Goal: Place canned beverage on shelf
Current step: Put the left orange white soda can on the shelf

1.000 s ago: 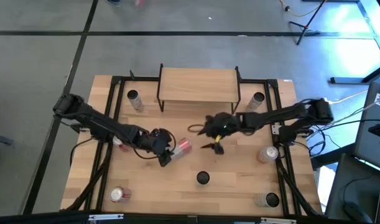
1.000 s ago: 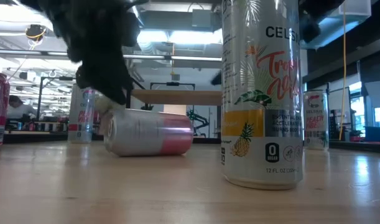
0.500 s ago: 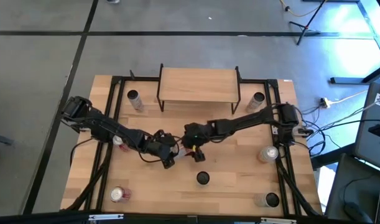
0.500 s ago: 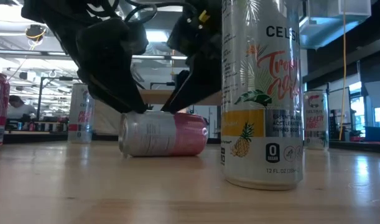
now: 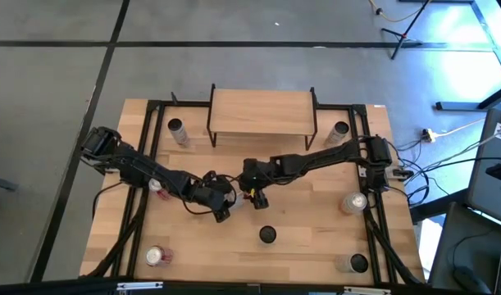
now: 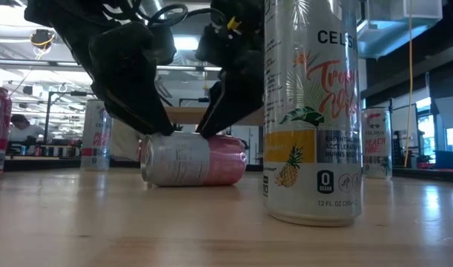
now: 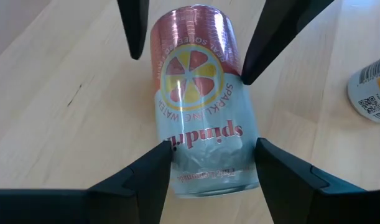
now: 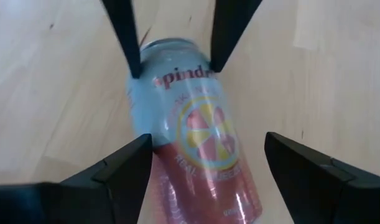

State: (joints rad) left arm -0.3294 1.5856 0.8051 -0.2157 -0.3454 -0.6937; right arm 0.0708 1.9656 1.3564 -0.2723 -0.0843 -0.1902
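A pink and silver sparkling-water can (image 6: 193, 158) lies on its side on the table, near the middle; it also shows in the left wrist view (image 7: 199, 93). My left gripper (image 5: 223, 202) is part open over its silver end. My right gripper (image 5: 254, 195) is open, its fingers standing on either side of the can's pink end (image 8: 208, 162). The shelf (image 5: 262, 112) stands at the far edge with nothing on its board. My left gripper straddles the can's silver end (image 7: 177, 155) with its two fingers, one on each curved side. The fingers (image 6: 141, 104) slant down from the table's left and lie across the can. The can lies level with its side on the table. My right gripper: I cannot tell whether a finger touches the pink end.
A tall pineapple-print can (image 6: 311, 111) stands upright near the front (image 5: 268, 235). Other cans stand upright at the far left (image 5: 178, 129), far right (image 5: 340, 131) and front right (image 5: 357, 264). Cans stand at the front left (image 5: 157, 256) and right (image 5: 352, 202).
My right gripper has swung toward the table's left and come down over the can's pink end. My left gripper has settled onto the silver end, and the can has slid a little toward the table's right, still lying on its side.
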